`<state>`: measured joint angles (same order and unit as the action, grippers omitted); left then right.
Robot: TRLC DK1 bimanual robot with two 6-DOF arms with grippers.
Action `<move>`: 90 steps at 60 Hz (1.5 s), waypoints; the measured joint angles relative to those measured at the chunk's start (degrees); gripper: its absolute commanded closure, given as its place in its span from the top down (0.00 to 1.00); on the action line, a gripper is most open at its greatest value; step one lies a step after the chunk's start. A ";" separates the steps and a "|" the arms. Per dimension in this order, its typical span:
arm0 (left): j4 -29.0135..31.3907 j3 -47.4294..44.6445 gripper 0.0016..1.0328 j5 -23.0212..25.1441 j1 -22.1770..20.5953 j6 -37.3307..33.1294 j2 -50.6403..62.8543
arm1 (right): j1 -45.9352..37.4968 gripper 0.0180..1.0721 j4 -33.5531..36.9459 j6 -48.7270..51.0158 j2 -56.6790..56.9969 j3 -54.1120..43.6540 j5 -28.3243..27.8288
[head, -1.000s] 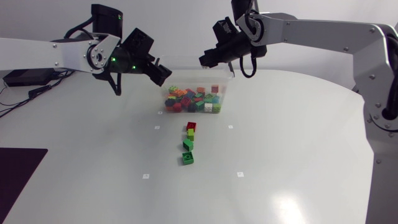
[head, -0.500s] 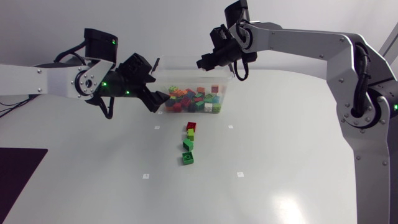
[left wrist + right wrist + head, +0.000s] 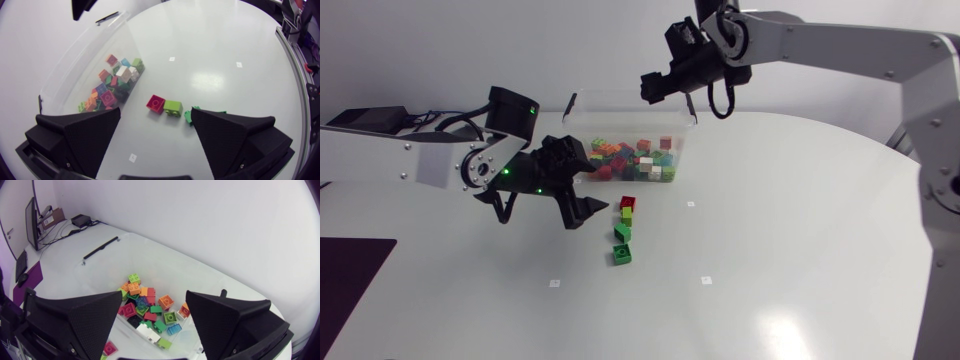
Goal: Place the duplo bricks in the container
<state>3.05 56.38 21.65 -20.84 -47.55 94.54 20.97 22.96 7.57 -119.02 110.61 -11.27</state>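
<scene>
A clear container (image 3: 578, 108) holding several coloured duplo bricks (image 3: 632, 160) stands at the back middle of the table. In front of it lie a red brick (image 3: 628, 202), a lime brick (image 3: 627, 213) and two green bricks (image 3: 623, 233) in a short row. My left gripper (image 3: 600, 187) is open, low and just left of the red brick. In the left wrist view the red brick (image 3: 155, 103) and lime brick (image 3: 172, 107) lie just ahead of its gap (image 3: 156, 116). My right gripper (image 3: 648, 88) hangs open above the container's back edge, and the bricks in the container (image 3: 150, 311) show between its empty fingers (image 3: 154, 296).
A dark mat (image 3: 350, 280) lies at the front left edge of the table. A black box (image 3: 360, 118) with cables sits at the back left. Small white markers (image 3: 554, 283) dot the table around the loose bricks.
The left arm has swung forward and down from beside the container to the row of loose bricks. The right gripper has opened over the container.
</scene>
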 measured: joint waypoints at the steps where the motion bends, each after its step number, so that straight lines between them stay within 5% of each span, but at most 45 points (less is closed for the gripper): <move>1: 0.26 -0.17 0.95 0.04 -0.13 -0.57 0.02 | 0.00 0.90 -0.20 0.13 0.96 -0.90 -0.13; 22: 8.85 0.20 0.93 1.81 -2.75 -13.55 4.02 | -1.29 0.90 -5.40 2.21 18.62 -23.80 -2.64; 43: 19.21 10.84 0.92 1.92 -3.06 -26.69 12.37 | -2.75 0.90 -8.31 4.55 28.17 -41.40 -5.18; 67: 26.73 16.39 0.92 -1.11 -3.78 -39.56 17.00 | -3.52 0.90 -11.04 5.75 30.01 -49.88 -5.70; 90: 30.32 22.56 0.83 -2.45 -4.74 -43.28 22.18 | -3.52 0.90 -12.52 5.75 30.75 -53.05 -6.54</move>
<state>33.36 78.94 19.20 -25.58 -90.83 116.73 17.45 10.44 13.32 -88.27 57.56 -17.80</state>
